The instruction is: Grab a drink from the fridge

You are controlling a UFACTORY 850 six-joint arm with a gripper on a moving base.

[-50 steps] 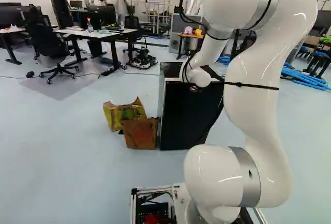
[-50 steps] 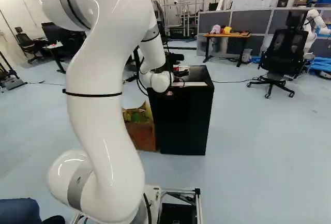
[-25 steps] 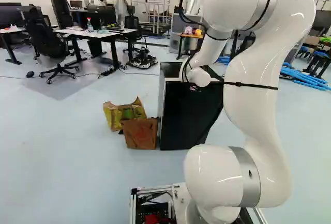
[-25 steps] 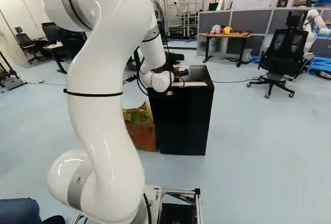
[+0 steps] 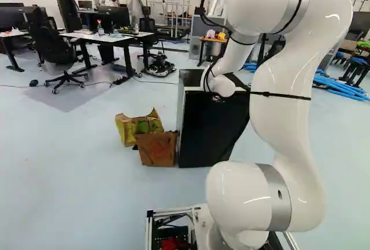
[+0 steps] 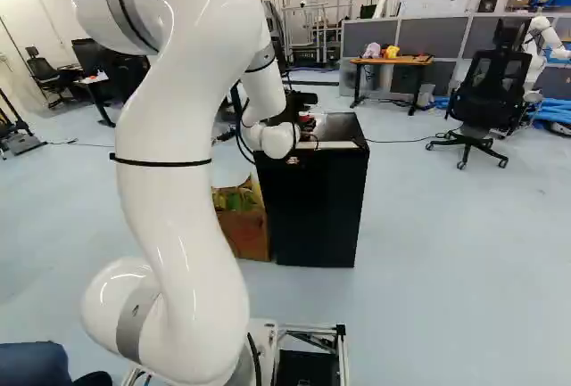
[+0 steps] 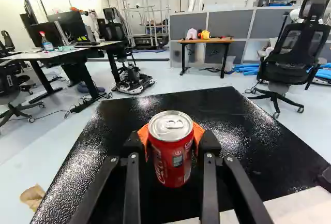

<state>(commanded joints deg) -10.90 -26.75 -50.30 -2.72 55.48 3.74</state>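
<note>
Wrist view tells it best, and here's the drink — a red can (image 7: 173,157), upright, right between the fingers of the black gripper (image 7: 171,140). The orange pads (image 7: 198,133) press in from opposite sides, set apart by just the can's own girth, so that's a proper hold, not a mere touch. And look at the placing: the pads wrap the can's flanks, leaving the lid and pull tab uncovered, a sensible grip for keeping a round thing level without squashing its rim. Below it spreads the black top of the fridge (image 6: 312,208), the can over the part nearer the pale strip (image 7: 295,203) than the far edge. Does its base touch that surface? Can't tell from here. In the left base view the white arm (image 5: 289,82) reaches over the fridge's near edge, bent high, presumably so the wrist clears that edge while the gripper points ahead across the top. Paper bags (image 5: 156,149) stand beside the fridge on the floor, out of the can's way. So the drink is outside the fridge and secured; the grab looks as good as done. Next call, surely, is a straight, gentle lift — tilt it early and the base could scrape the surface or twist in the pads.
</note>
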